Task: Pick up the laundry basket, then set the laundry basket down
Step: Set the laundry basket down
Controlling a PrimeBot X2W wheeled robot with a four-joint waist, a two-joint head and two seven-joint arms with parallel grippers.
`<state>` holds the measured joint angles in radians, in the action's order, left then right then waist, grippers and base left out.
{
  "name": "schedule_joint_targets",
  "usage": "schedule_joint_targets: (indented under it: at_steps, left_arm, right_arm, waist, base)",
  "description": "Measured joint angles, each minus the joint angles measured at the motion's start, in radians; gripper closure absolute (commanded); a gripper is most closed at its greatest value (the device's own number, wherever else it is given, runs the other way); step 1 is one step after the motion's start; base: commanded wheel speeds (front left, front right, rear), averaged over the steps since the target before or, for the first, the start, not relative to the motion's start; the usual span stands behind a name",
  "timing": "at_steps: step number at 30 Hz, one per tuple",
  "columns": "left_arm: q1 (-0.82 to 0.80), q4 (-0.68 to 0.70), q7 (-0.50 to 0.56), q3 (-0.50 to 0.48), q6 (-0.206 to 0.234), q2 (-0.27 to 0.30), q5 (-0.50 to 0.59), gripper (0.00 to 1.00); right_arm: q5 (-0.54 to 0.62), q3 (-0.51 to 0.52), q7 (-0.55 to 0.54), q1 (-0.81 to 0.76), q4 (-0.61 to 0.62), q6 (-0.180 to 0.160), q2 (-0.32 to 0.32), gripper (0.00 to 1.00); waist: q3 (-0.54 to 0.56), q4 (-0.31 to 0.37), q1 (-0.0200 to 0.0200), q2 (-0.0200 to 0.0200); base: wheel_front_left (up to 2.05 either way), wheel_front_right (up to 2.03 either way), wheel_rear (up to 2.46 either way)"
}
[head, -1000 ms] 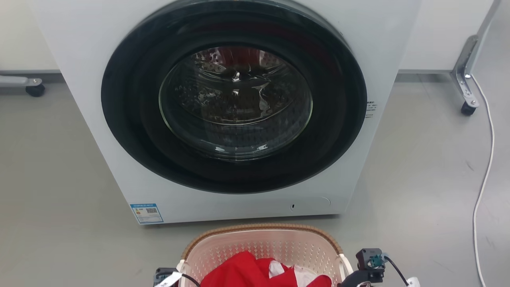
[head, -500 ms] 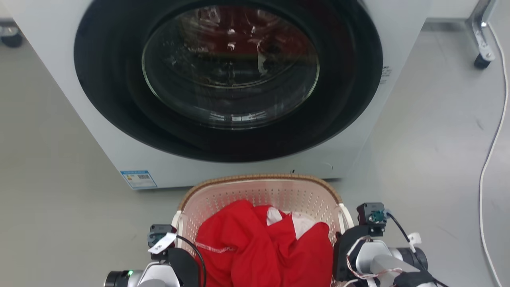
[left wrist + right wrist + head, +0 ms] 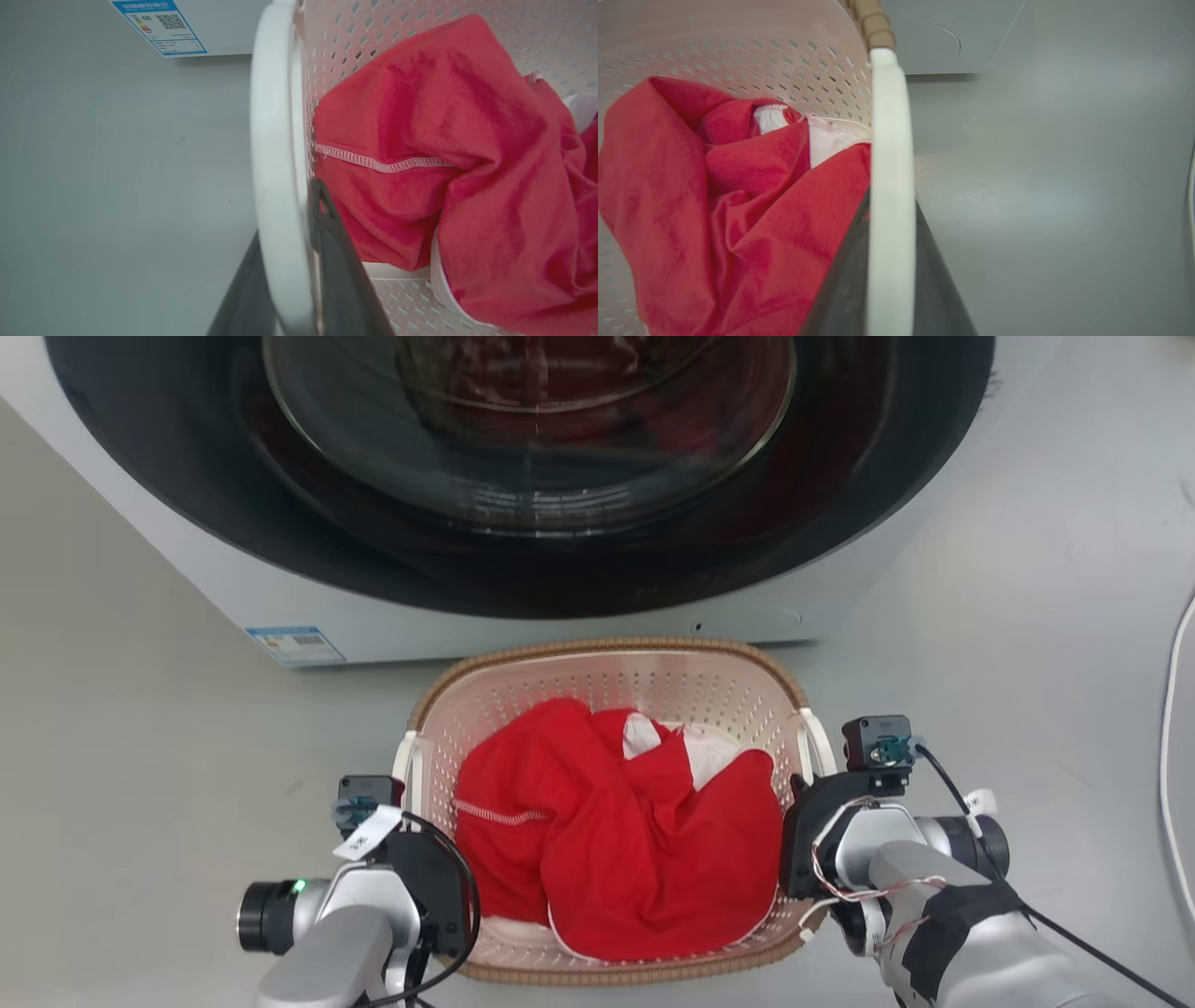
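basket (image 3: 607, 645) is showing at the head view's lower middle, just before the washer (image 3: 392, 616). left hand (image 3: 287, 214) and right hand (image 3: 892, 205) are each clamping a white handle (image 3: 275, 140). gripping seems done. whether it is lifting off the floor, i cannot tell. setting down is remaining.

You're looking at a pale pink laundry basket (image 3: 653, 686): walls dotted with small perforations, rim (image 3: 607, 644) brown with a woven look, side handles (image 3: 275, 163) plain white. Inside you've got a red garment (image 3: 635, 840) with one line of white stitching, plus white cloth (image 3: 700, 751). Washer (image 3: 233, 588) body white, door ring (image 3: 467, 569) black, label (image 3: 294, 644) blue and white. Floor (image 3: 140, 756) flat grey. Fingers (image 3: 336, 261) on your left arm dark grey, green light (image 3: 299, 887) at that wrist.
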<state>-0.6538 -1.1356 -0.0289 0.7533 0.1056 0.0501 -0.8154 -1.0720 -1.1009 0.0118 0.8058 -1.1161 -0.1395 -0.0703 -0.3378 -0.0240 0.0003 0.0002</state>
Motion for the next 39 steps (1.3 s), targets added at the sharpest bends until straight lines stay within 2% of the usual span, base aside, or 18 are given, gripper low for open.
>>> schedule_joint_targets:
  at_steps: [31,39]
  left_arm:
    - [-0.249,0.002,-0.080,-0.015,0.010,0.001,0.018,1.00]
    - [-0.284,-0.010,-0.098,-0.016,0.010,-0.001,0.019,1.00]
  right_arm:
    - [0.055,0.007,0.087,0.258,-0.050,0.000,-0.007,1.00]
    - [0.056,0.007,0.109,0.282,-0.053,0.000,-0.008,1.00]
  waist:
    - [-0.447,-0.034,-0.0001,0.0001]
    - [-0.509,-0.039,-0.0001,0.0001]
  base:
    - [0.00,0.00,0.00]
    - [0.00,0.00,0.00]
